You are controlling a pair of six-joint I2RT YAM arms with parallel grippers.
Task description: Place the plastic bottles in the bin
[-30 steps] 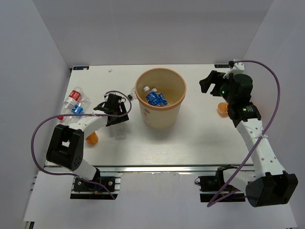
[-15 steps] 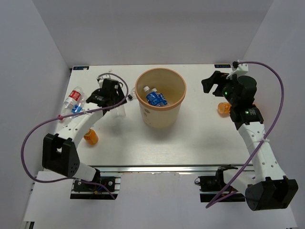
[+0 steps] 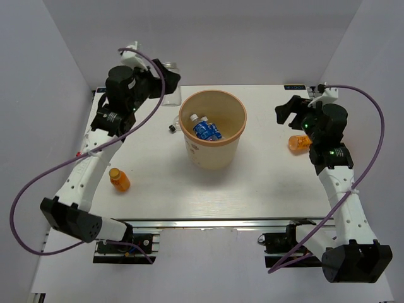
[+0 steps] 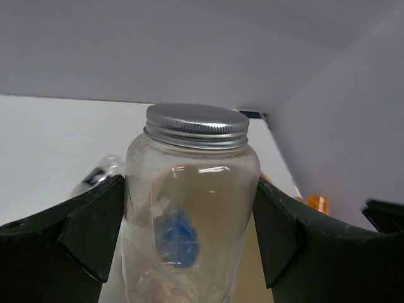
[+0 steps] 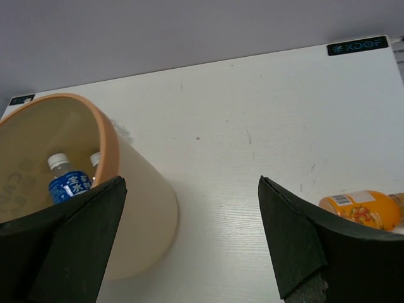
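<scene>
1. Left gripper (image 4: 189, 221): pinching the unlabelled clear bottle (image 4: 193, 183), one finger against each side of the body. The silver screw cap (image 4: 197, 125) points up.
2. Top view: that bottle is held off the table (image 3: 252, 183), above its far-left part. It is near the bin (image 3: 189, 151) but outside the rim, not over the mouth.
3. The bin stands upright mid-table. Blue-labelled bottles (image 3: 205, 129) lie inside with their white caps showing.
4. Right gripper (image 5: 189, 208): fingers spread wide, nothing between them. It hovers to the right of the bin.
5. Right orange bottle (image 5: 363, 209): lying on the table just beside the right arm, well apart from the bin.
6. Left orange bottle (image 3: 118, 180): on the table on the near-left side, beside the left arm.
7. Small black cap (image 3: 172, 129): on the table just left of the bin wall.
</scene>
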